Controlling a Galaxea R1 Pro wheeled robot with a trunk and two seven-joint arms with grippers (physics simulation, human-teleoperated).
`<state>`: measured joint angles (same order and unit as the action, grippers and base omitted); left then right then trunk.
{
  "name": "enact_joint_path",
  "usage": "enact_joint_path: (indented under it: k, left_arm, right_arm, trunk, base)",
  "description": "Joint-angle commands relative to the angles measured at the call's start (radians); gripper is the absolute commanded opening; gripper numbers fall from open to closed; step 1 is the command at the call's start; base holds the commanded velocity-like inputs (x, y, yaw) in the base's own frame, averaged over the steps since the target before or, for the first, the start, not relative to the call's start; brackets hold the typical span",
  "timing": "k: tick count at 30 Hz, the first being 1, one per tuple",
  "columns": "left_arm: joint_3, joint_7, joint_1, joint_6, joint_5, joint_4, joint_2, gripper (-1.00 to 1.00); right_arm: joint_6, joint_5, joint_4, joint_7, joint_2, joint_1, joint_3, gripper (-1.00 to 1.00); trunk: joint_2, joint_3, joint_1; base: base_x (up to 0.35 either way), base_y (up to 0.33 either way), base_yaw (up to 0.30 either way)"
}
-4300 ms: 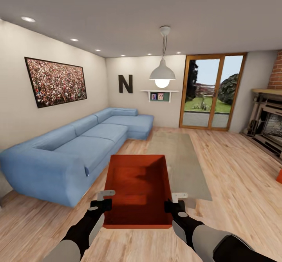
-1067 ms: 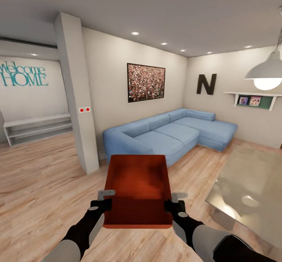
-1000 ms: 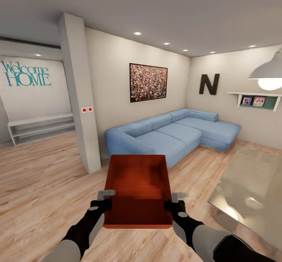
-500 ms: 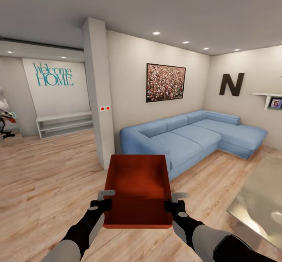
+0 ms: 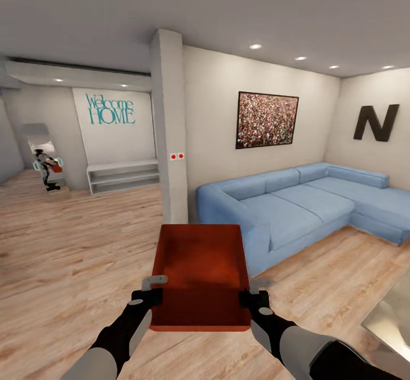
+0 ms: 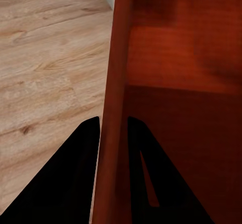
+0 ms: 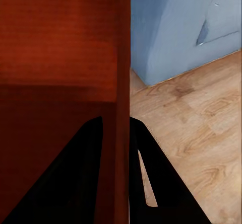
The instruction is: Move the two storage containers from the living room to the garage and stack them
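Observation:
I carry one orange-red storage container (image 5: 200,275) level in front of me, above the light wood-plank floor of the living room. My left gripper (image 5: 149,290) is shut on its left wall and my right gripper (image 5: 254,293) is shut on its right wall. In the left wrist view the thin red wall (image 6: 115,108) runs between my two dark fingers (image 6: 75,173). The right wrist view shows the same: the red wall (image 7: 121,83) pinched between dark fingers (image 7: 151,183). The tray is open-topped and holds nothing.
A blue corner sofa (image 5: 296,203) stands at the right, close to the tray's far right corner. A white pillar (image 5: 171,129) rises ahead. Beyond it lie an open wood floor (image 5: 68,238), a low white shelf (image 5: 122,175) and a "Welcome HOME" wall. A glass table corner (image 5: 393,317) is at the lower right.
The whole view has swung leftwards: sofa, picture and pillar slid right, the hall with the white shelf came into view. The container and both grippers kept their hold and place before me.

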<state>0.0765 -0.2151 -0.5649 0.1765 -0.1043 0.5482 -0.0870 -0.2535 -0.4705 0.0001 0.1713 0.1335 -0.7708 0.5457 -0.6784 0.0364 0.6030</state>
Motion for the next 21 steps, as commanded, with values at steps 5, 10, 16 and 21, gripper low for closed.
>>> enact_joint_path:
  k: [5,10,16,21]
  left_arm:
    - [-0.035,-0.016,-0.001,0.008,0.005,0.002,0.009,-1.00]
    - [-0.035,-0.016,-0.001,0.008,0.005,0.002,0.009,-1.00]
    - [-0.035,-0.016,-0.001,0.008,0.005,0.002,0.009,-1.00]
    - [-0.035,-0.016,-0.001,0.008,0.005,0.002,0.009,-1.00]
  right_arm:
    - [-0.006,-0.013,0.000,0.004,-0.005,-0.001,-0.020,-1.00]
    - [-0.006,-0.013,0.000,0.004,-0.005,-0.001,-0.020,-1.00]
    - [-0.005,-0.012,0.000,0.004,-0.005,-0.001,-0.020,-1.00]
    - [-0.006,-0.012,0.000,0.004,-0.005,-0.001,-0.020,-1.00]
  trunk:
    - [-0.002,0.002,0.000]
    - [-0.002,0.002,0.000]
    - [-0.002,0.002,0.000]
    - [-0.002,0.002,0.000]
  base:
    - [0.000,0.000,0.274]
    - [0.000,0.000,0.274]
    - [0.000,0.000,0.274]
    - [0.000,0.000,0.274]
